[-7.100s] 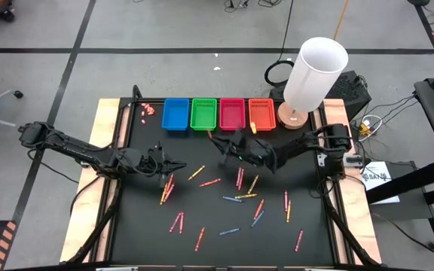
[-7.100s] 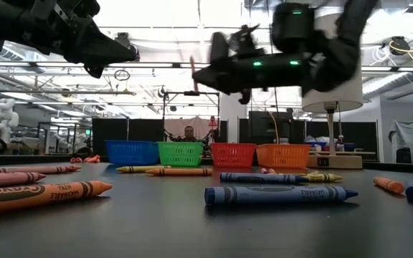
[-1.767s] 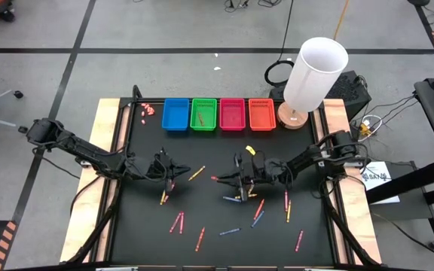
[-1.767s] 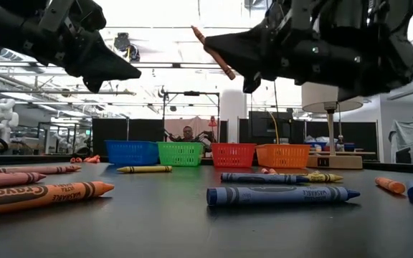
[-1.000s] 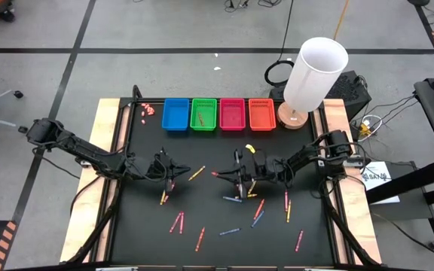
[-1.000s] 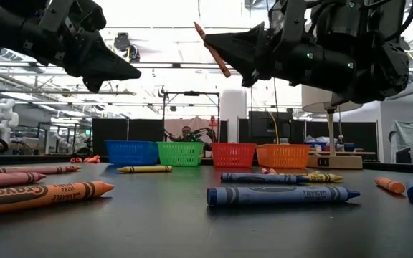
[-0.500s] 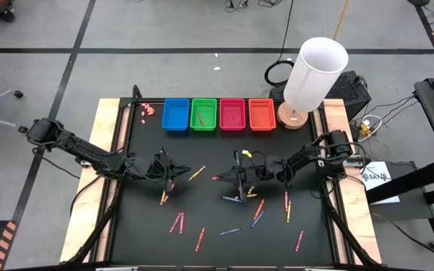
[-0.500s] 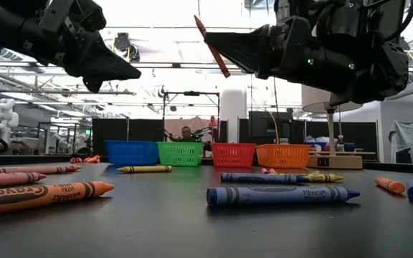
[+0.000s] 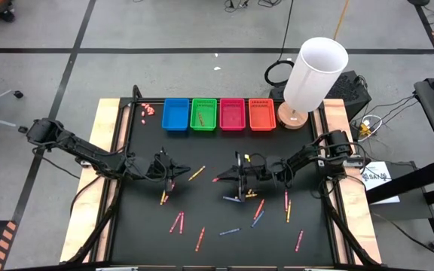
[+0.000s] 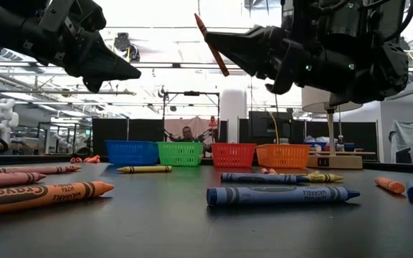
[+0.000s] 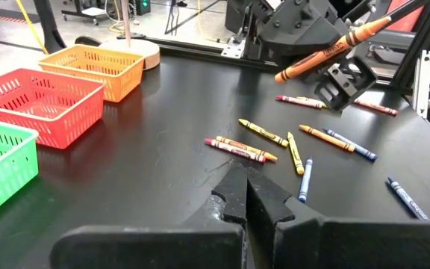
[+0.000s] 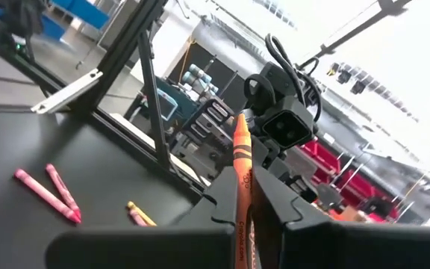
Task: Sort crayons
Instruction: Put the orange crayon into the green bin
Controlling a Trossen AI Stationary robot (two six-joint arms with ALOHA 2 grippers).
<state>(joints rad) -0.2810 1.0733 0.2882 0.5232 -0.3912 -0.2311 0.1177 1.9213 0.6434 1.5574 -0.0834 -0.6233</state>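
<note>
High view: right gripper (image 9: pixel 224 178), mid-table, raised, jaws clamped on an orange-red crayon (image 10: pixel 211 44); left gripper (image 9: pixel 178 170), jaws together w/ nothing held, above mat's left-centre; remaining crayons (image 9: pixel 239 198) scattered on black mat (image 9: pixel 142 226), baskets (image 9: pixel 218 114) along far edge.
</note>
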